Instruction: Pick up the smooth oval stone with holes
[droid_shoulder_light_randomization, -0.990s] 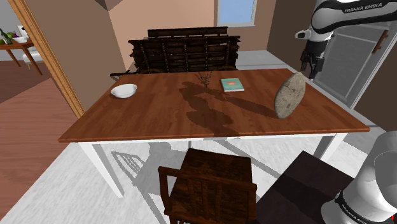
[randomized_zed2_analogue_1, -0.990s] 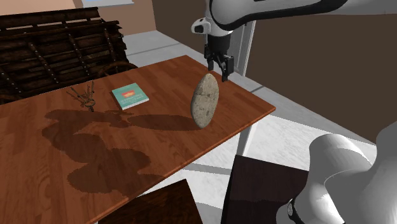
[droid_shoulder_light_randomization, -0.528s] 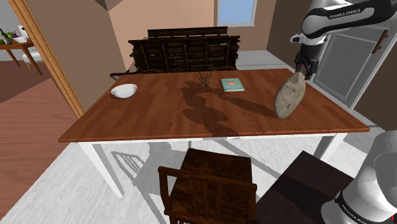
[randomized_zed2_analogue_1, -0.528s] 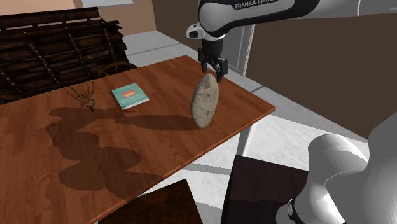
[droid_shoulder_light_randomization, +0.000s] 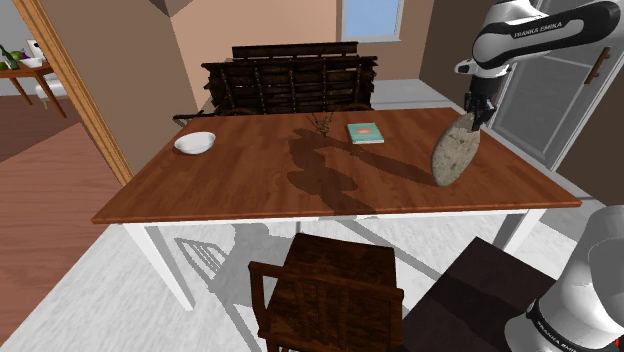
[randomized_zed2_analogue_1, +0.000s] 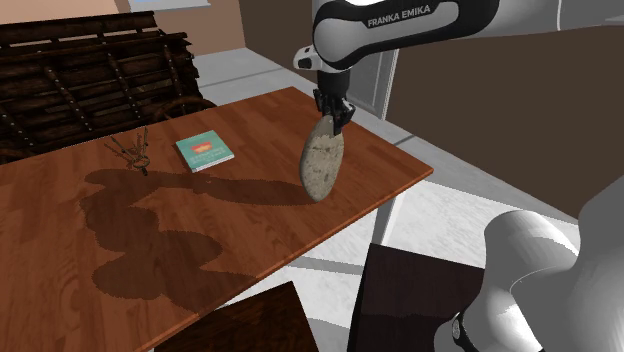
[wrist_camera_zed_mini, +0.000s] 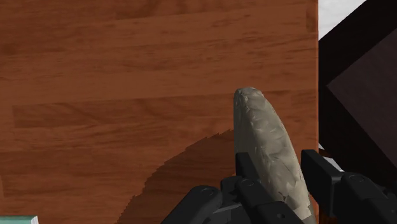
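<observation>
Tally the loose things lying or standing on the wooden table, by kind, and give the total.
Stone: 1
Book: 1
Bowl: 1
Bundle of bare twigs: 1
Total: 4

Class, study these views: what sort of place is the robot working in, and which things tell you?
Most likely a home dining room: a wooden table with a chair drawn up, a white bowl on it, and a dark slatted bench behind.
</observation>
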